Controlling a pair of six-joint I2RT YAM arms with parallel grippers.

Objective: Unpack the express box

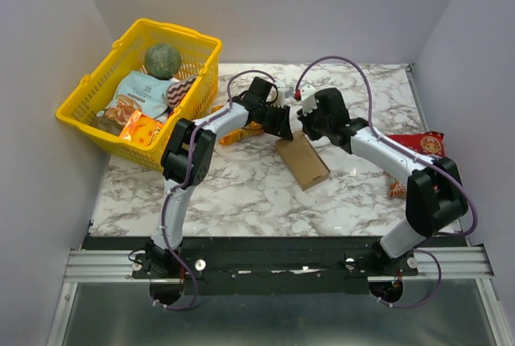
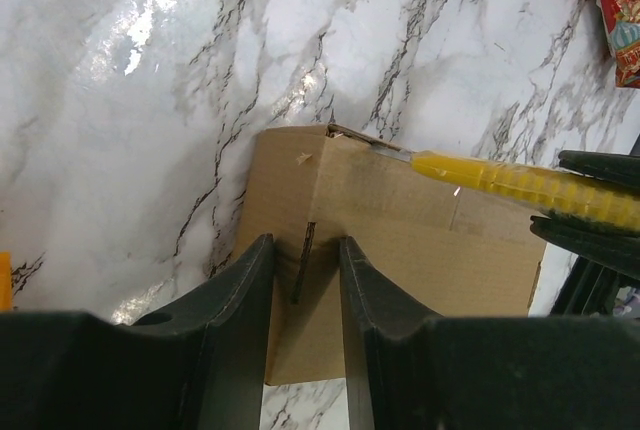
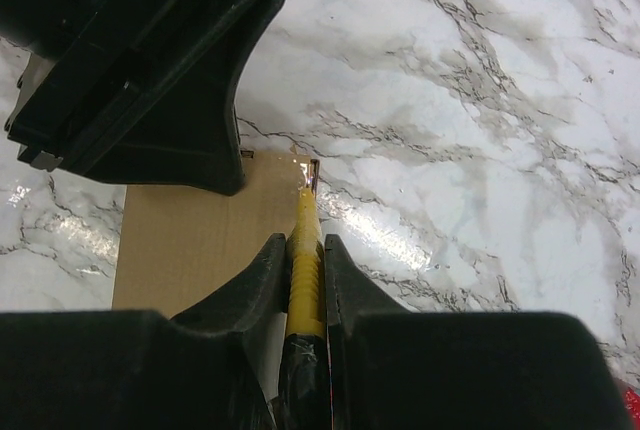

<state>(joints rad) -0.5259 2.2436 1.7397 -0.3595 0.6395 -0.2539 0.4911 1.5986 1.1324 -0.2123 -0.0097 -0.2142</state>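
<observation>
The express box (image 1: 306, 161), a flat brown cardboard box, lies mid-table. In the left wrist view the box (image 2: 430, 240) fills the middle. My left gripper (image 2: 305, 242) sits over its far end (image 1: 284, 130). Its jaws stand narrowly apart, straddling a folded cardboard edge with an open seam. My right gripper (image 3: 303, 242) is shut on a yellow utility knife (image 3: 305, 250) and hovers by the same end (image 1: 306, 125). The knife (image 2: 520, 182) points its blade tip at the box's far corner (image 3: 313, 168).
A yellow basket (image 1: 80, 113) with snack packets and a green ball (image 1: 162, 59) stands at the back left. A red snack bag (image 1: 422, 143) lies at the right edge. An orange packet (image 1: 233, 137) lies under my left arm. White walls close in on three sides.
</observation>
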